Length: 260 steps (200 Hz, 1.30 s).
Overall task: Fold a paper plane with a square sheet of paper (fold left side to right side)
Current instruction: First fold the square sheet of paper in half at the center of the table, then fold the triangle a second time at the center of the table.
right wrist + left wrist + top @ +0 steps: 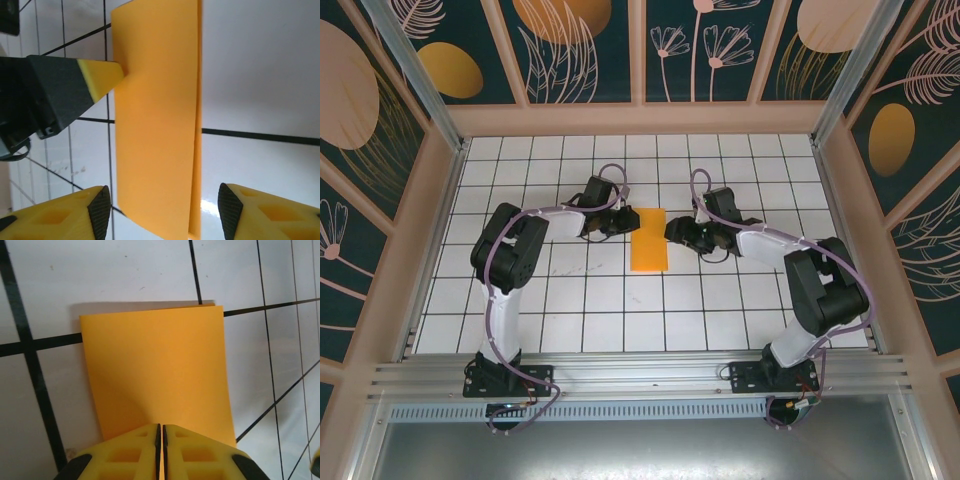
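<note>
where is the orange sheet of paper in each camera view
top external: the sheet of paper lies mid-table, a narrow upright rectangle.
left wrist: it sits mid-frame, reaching down to the yellow fingertips.
right wrist: it is a tall strip just left of centre, running top to bottom.
shared landmark: the left gripper, its tip at the paper's edge.

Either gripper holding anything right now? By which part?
Right gripper is open and holds nothing. Left gripper is shut at the folded sheet's crease edge; pinch or mere press, cannot tell.

light: bright, even | shadow: soft band beside the square sheet of paper (155, 370) | focus: sharp
</note>
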### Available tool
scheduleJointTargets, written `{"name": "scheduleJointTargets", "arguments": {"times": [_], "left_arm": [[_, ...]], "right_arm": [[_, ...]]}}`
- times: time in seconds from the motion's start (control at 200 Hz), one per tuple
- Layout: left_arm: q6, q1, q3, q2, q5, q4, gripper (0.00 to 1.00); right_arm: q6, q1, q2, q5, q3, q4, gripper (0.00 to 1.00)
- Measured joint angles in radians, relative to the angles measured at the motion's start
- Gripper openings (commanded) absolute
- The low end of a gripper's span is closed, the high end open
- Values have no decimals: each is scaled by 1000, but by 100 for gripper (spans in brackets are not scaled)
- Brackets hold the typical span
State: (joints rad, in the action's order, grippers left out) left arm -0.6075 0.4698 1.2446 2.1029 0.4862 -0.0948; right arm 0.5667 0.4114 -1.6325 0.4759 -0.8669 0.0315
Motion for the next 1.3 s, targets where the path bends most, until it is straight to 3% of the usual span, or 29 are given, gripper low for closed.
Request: {"name": "scheduleJointTargets", "arguments": {"times": [0.846,1.081,1.301], "left_arm": [[1,0,0,0,-24,1,14],[33,1,-53,-58,-46,-11,39],[114,8,-219,-360,-114,-59,57]], "right_arm": [[100,35,-190,154,-50,-40,51],[135,26,-238,196,-121,-100,42],[142,-15,-270,233,-203,-106,28]]}}
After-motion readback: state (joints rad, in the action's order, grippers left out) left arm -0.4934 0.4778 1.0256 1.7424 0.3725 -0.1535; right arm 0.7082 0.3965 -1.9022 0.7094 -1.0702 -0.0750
